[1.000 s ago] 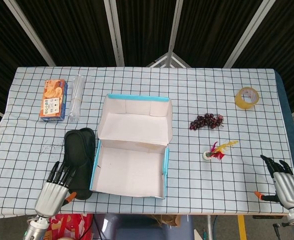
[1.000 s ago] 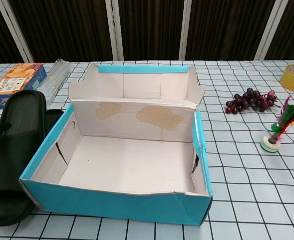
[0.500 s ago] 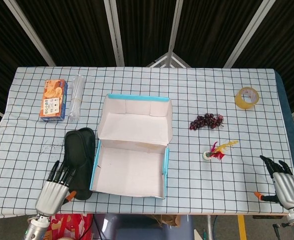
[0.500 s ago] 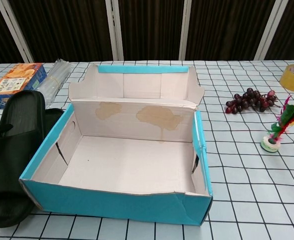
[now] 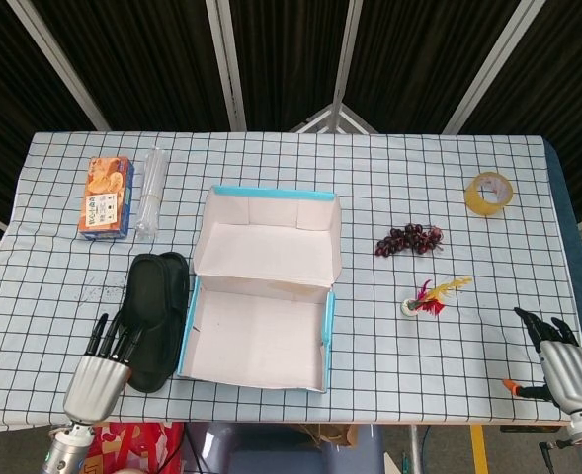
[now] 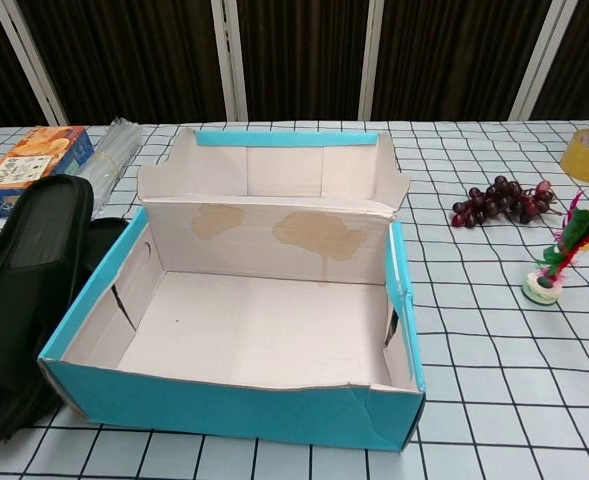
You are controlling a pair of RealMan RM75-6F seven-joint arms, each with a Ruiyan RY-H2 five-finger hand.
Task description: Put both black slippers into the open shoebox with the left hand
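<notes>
Slippers (image 5: 157,314) stacked beside shoebox (image 5: 262,298), left hand (image 5: 98,380) touching.

Bright, even overhead light falls on the tabletop (image 5: 389,326); shadows are faint and soft. Both views are sharp, with no glare. The shoebox (image 6: 264,340) walls shade its floor slightly; the background stays dark.

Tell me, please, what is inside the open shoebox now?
Nothing is visible inside the shoebox: both views show only its bare pale floor and stained back wall. The black slippers lie outside, at its left side. The near wall hides only a narrow strip of floor in the chest view.
</notes>
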